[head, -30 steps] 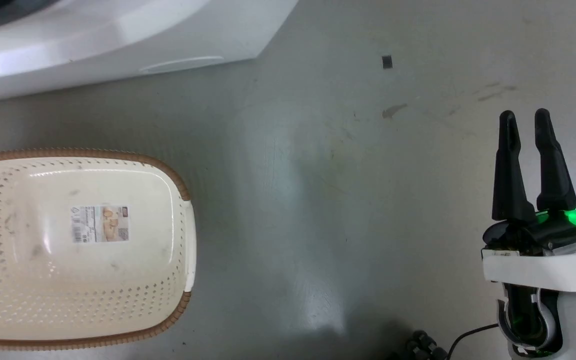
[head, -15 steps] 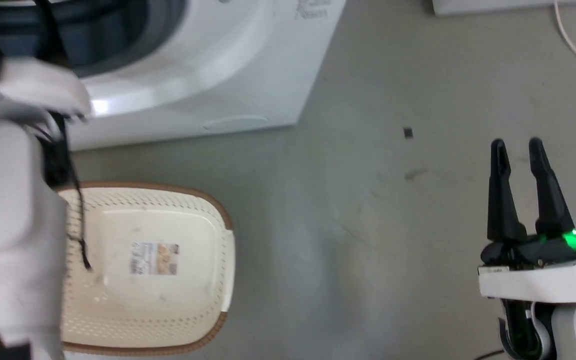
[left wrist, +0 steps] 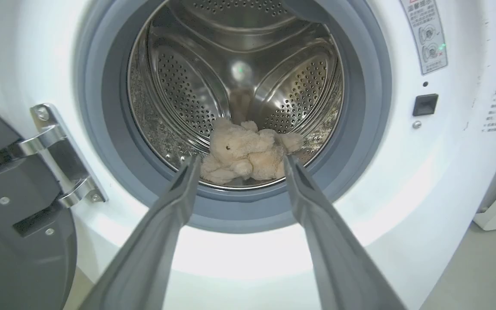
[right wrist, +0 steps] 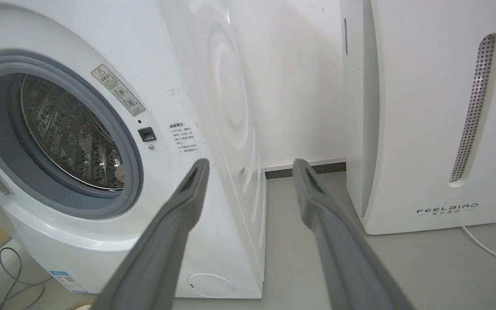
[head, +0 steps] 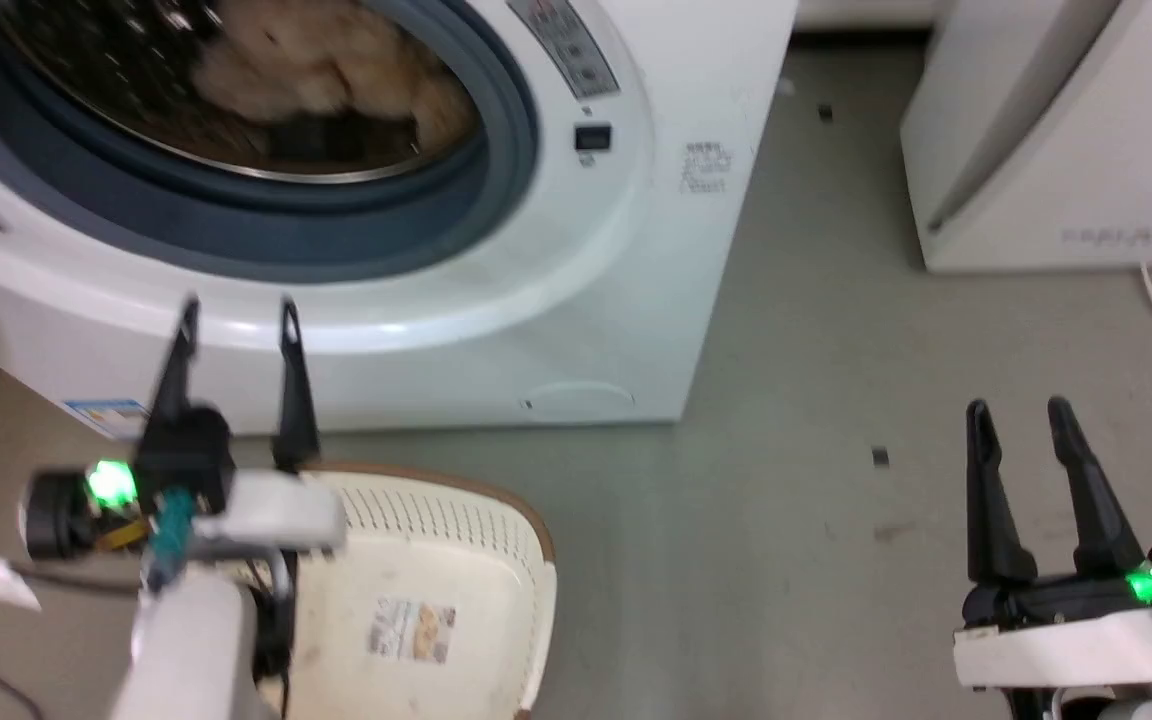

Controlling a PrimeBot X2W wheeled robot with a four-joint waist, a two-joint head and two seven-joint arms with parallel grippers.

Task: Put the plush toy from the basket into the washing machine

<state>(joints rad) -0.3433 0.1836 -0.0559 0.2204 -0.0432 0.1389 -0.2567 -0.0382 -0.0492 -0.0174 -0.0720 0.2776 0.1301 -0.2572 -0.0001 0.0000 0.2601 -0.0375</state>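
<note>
The plush toy (left wrist: 248, 150) lies inside the washing machine (head: 636, 250), slumped on the floor of the steel drum (left wrist: 187, 86) at about 6 o'clock of the round opening, just behind the grey gasket (left wrist: 360, 129). Nothing is gripping it.

The basket (head: 496, 520) sits on the floor (head: 786, 400) in front of the machine, at 7 o'clock in the head view. What shows of its inner bottom is bare cream plastic around a printed label (head: 412, 630); the left arm hides its left side.

The left gripper (head: 239, 308) hangs above the basket's far rim, fingers spread wide and pointing to 12 o'clock at the porthole, with nothing between them. The right gripper (head: 1018, 406) is at 4 o'clock, well apart over bare floor, fingers likewise parted and empty.

In the head view the toy is a blurred beige mass. The left wrist view resolves it into a bear with a dark eye and limbs, framed between that gripper's fingertips, and shows the open door (left wrist: 15, 241) on its metal hinge (left wrist: 58, 155) at 8 o'clock. The right wrist view looks past the machine's side to a white FEELBIRD appliance (right wrist: 424, 129) at 3 o'clock, with a cable (right wrist: 489, 249) on the floor beside it.
</note>
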